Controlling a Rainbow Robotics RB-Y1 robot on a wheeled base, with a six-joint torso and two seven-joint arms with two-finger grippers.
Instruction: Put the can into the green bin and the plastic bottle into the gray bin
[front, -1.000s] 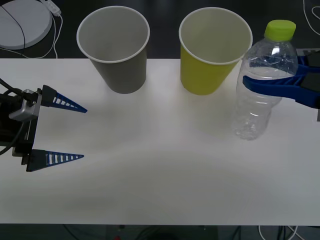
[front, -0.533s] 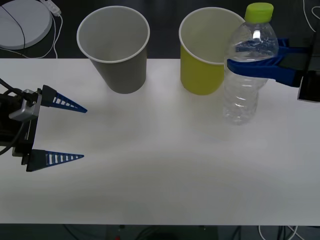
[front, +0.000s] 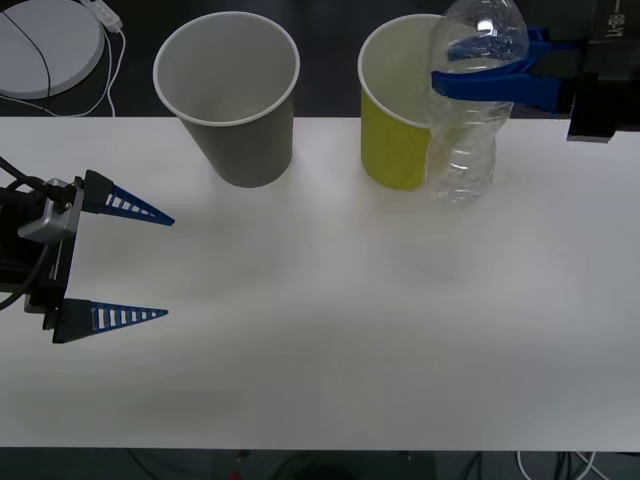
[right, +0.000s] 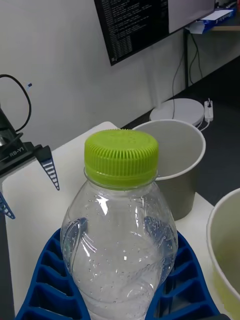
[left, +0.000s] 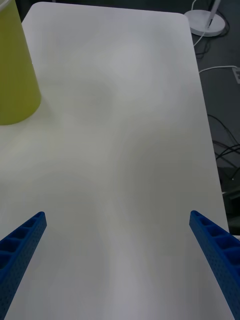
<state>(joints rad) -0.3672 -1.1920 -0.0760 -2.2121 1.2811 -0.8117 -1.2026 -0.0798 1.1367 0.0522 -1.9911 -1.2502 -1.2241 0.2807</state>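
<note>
Bottle (front: 470, 110) now lifted off counter (front: 320, 340) | right hand (front: 480, 80) clamped on it | we carry past green cup (front: 405, 120) to gray cup (front: 228, 95) | left hand (front: 110, 262) apart, idle

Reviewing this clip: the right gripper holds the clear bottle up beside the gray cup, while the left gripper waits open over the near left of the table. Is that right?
Not quite. In the front view the right gripper holds the plastic bottle up beside the green bin, not the gray bin, which stands farther left. The left gripper does wait open over the table.
</note>
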